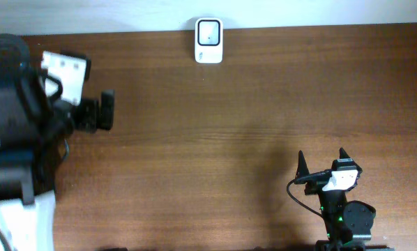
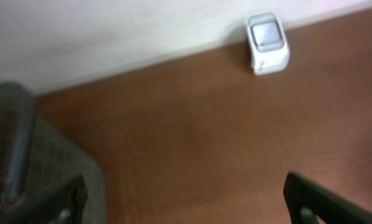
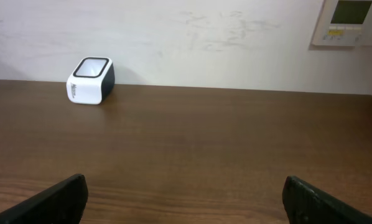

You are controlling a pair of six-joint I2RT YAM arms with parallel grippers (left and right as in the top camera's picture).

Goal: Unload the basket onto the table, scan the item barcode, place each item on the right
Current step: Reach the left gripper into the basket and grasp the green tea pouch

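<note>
Left claw (image 2: 185,200) is spread wide and empty, with bare bench (image 1: 229,125) between the jaws. Right claw (image 1: 321,155) is the same: fully apart, nothing held, sitting at the near right of the bench and aimed at the far edge.

Barcode scanner (image 1: 208,40) sits at the far edge, about centre, backed up to the wall (image 3: 173,37) and well apart from both claws. Its window faces up.

Item to scan: can't tell where it is. It could be the grey bulk at the near left of the left wrist view, only partly in shot. No call on weight, stiffness or grip point until it shows clearly.

Scanner itself looks like a small rigid plastic box, probably light. The sides are smooth, so it will likely slide if nudged. You shouldn't need to lift it. If you must shift it, take the two side walls low down and stay off the window.

Hard to read:
- Left wrist view is blurred, and the grey bulk (image 2: 30,162) at its near left can't be made out clearly.
- In the overhead view the left arm (image 1: 17,118) covers the left end of the bench, so anything under it is hidden. The item could be there; can't tell.
- The near edge of the bench is cut off in the overhead view.
- Wall panel (image 3: 351,22) at the top right of the right wrist view is cropped and its display is unreadable.
- Print on the scanner's side is too small to read.
</note>
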